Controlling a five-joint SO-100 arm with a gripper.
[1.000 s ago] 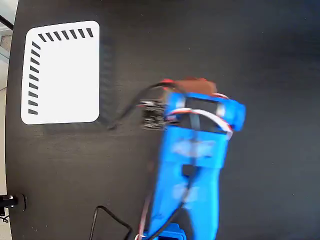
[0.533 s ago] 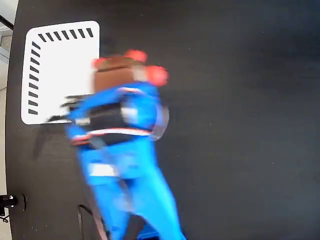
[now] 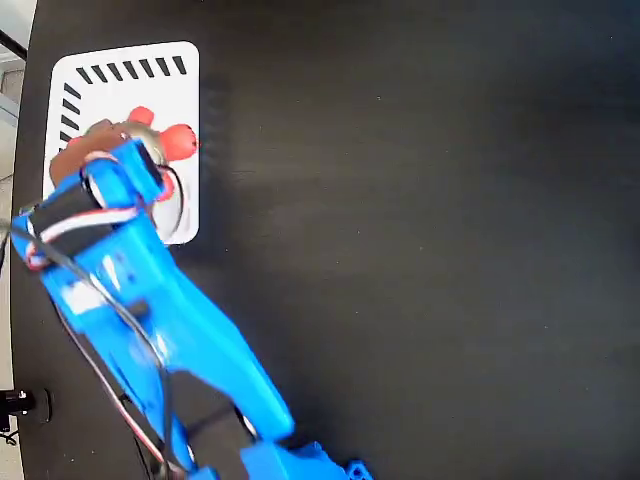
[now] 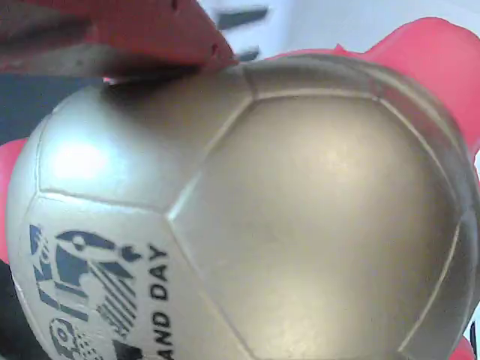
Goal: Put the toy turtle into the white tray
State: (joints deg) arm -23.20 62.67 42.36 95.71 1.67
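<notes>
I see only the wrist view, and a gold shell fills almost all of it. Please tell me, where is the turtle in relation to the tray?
Observer: In the fixed view the turtle is over the white tray, near its middle.
Operator: Is the gripper holding it?
Observer: It looks so; the gripper sits right on the turtle, but the blue arm hides the fingers.
Operator: Is anything else on the tray?
Observer: Nothing that I can see, though the arm covers the tray's lower part.
</notes>
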